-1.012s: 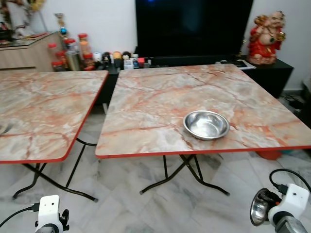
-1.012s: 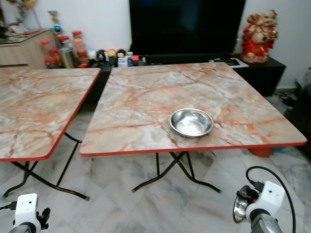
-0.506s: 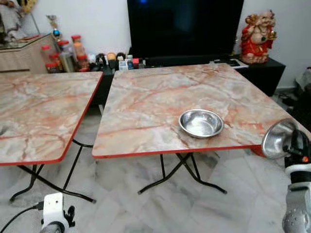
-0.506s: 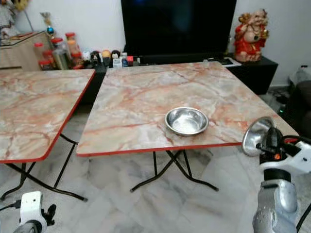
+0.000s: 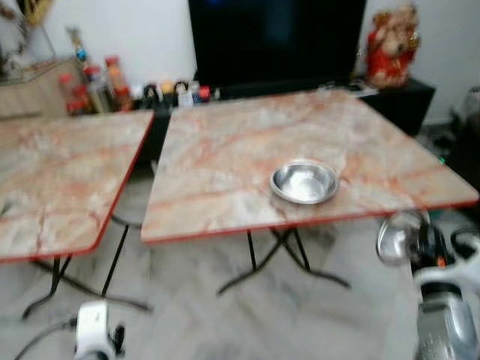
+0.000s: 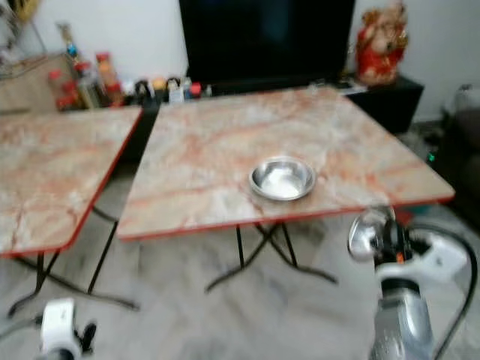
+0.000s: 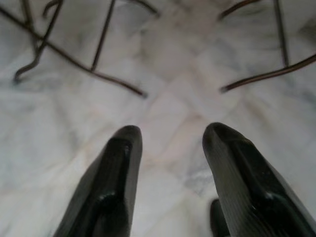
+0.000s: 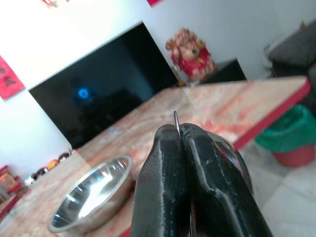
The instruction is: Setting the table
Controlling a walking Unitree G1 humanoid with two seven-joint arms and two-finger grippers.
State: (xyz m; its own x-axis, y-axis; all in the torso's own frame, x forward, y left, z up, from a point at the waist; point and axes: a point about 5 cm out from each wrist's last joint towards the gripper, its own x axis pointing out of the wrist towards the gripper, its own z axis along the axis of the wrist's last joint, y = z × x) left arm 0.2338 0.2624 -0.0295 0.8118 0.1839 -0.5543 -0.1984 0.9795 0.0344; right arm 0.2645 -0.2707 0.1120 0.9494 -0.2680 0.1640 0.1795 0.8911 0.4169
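second bowl carried toward the table

right gripper (image 5: 421, 241) pinches a steel bowl (image 5: 397, 236) by its rim; the table bowl (image 5: 304, 181) lies at 11 o'clock, near the edge.

The near table (image 5: 225, 161) is bare marble except for one steel bowl (image 5: 304, 181) close to its front edge, so there is open room to the bowl's left, right and behind. A floor gap separates it from the second table (image 5: 52, 180). Jars (image 5: 97, 82) crowd the far wall.
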